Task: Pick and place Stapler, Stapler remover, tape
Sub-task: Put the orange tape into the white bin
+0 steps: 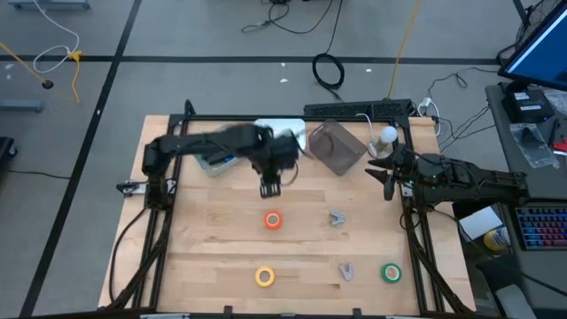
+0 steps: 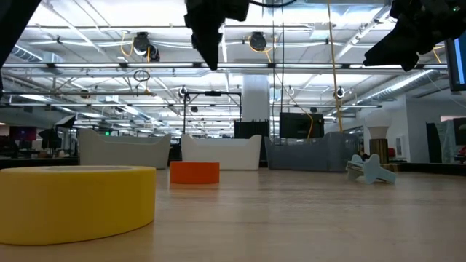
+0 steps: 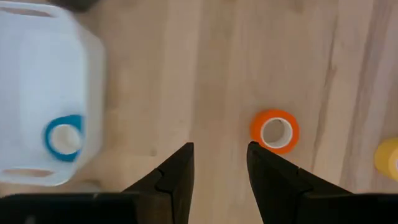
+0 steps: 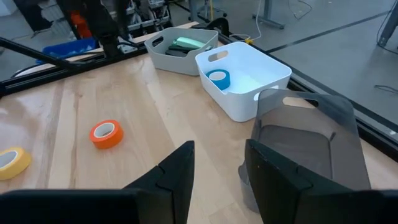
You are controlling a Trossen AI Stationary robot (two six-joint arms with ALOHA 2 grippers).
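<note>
No readable lettering, labels, brand names, numbers or signs appear on any object across the four views.

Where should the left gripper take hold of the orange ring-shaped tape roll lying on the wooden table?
Come straight down from above on the orange ring-shaped tape roll. It lies flat with its open centre up, so one finger inside the hole and one outside, pinching the wall, looks best. The left gripper is partly open, well above it.

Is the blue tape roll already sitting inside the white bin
Yes, in the right wrist view the blue tape roll lies on the floor of the white bin.
</note>
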